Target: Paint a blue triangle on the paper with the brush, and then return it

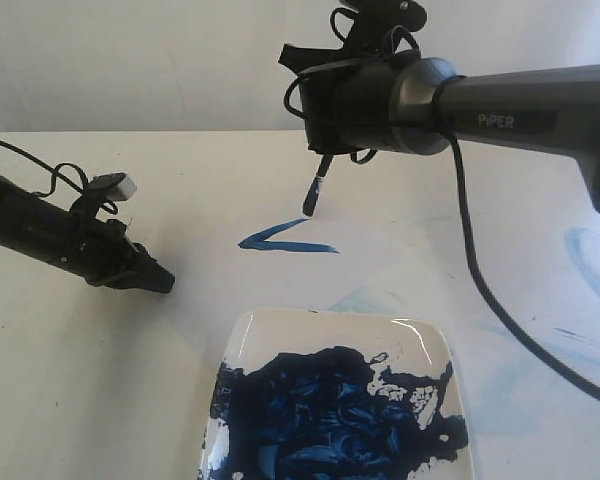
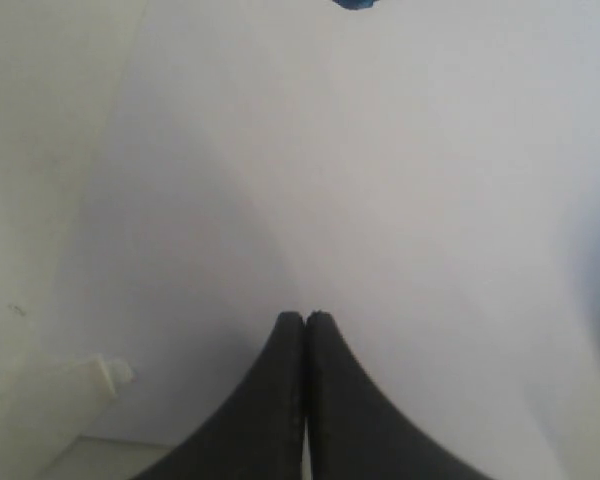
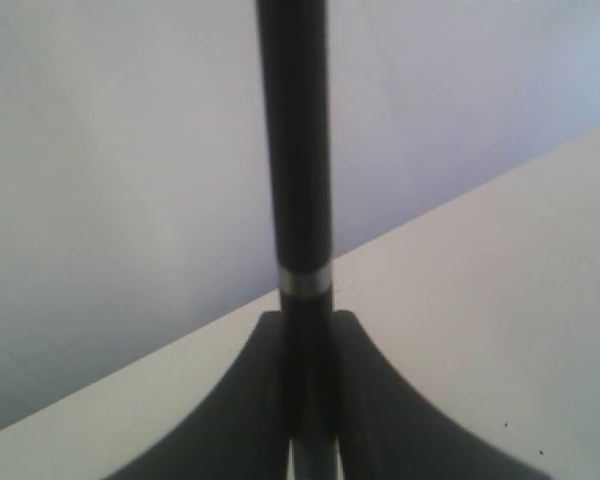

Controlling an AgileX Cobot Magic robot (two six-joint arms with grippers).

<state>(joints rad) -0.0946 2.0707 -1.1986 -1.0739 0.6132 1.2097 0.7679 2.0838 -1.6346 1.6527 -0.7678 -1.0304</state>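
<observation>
The right fingers [image 3: 230, 410] pinch the light, stiff, maybe slippery brush [image 3: 295, 150] right by its pale ring [image 3: 305, 281]; the left fingers [image 2: 270, 400] are closed, empty.

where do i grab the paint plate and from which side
Pinch the plate by its far rim in the exterior view, coming from the far side, jaws straddling the edge. That strip looks bare white and raised; the blue paint covers the middle and reaches the left edge.
</observation>
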